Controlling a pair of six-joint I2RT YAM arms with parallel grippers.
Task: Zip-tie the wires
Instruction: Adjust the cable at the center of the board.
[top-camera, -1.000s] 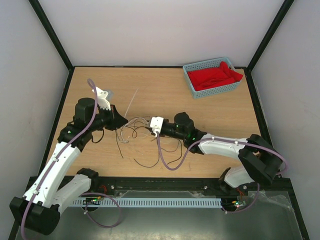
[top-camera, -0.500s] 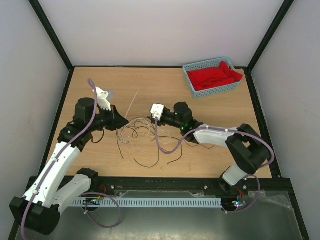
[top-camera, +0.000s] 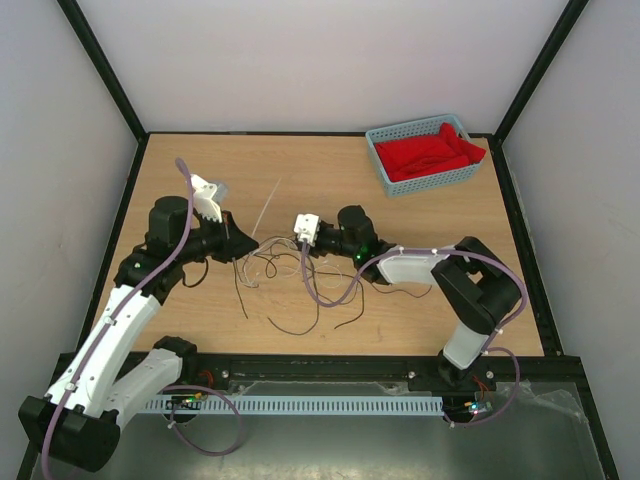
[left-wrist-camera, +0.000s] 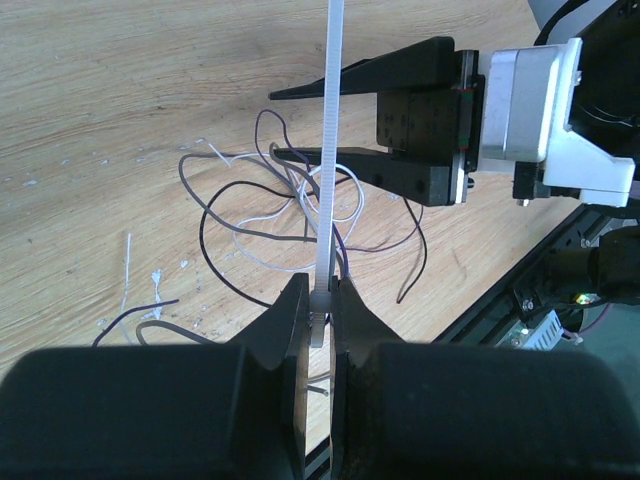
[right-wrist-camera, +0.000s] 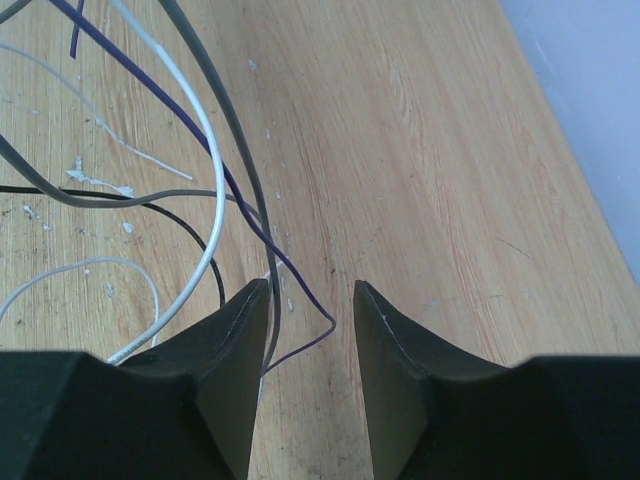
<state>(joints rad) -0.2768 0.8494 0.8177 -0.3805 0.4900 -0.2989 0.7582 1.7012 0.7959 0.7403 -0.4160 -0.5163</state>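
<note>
My left gripper (top-camera: 245, 244) is shut on the lower end of the pale zip tie (top-camera: 265, 205), which stands straight out from its jaws (left-wrist-camera: 320, 288) and runs up the left wrist view (left-wrist-camera: 328, 140). The thin dark and pale wires (top-camera: 290, 265) lie in a loose tangle on the wooden table between the arms, and show under the tie (left-wrist-camera: 250, 215). My right gripper (top-camera: 283, 240) is open, low over the tangle, its fingers either side of a wire. In the right wrist view its jaws (right-wrist-camera: 310, 290) are apart, with a purple wire (right-wrist-camera: 300, 285) looping between them.
A blue basket (top-camera: 420, 123) holding a red cloth (top-camera: 430, 155) sits at the back right corner. Lilac robot cables hang along both arms. Black frame posts and white walls border the table; a black rail runs along the near edge.
My right gripper has moved left and away from me, towards the zip tie and the left gripper, with its forearm folding in. The left arm and the zip tie have stayed put.
</note>
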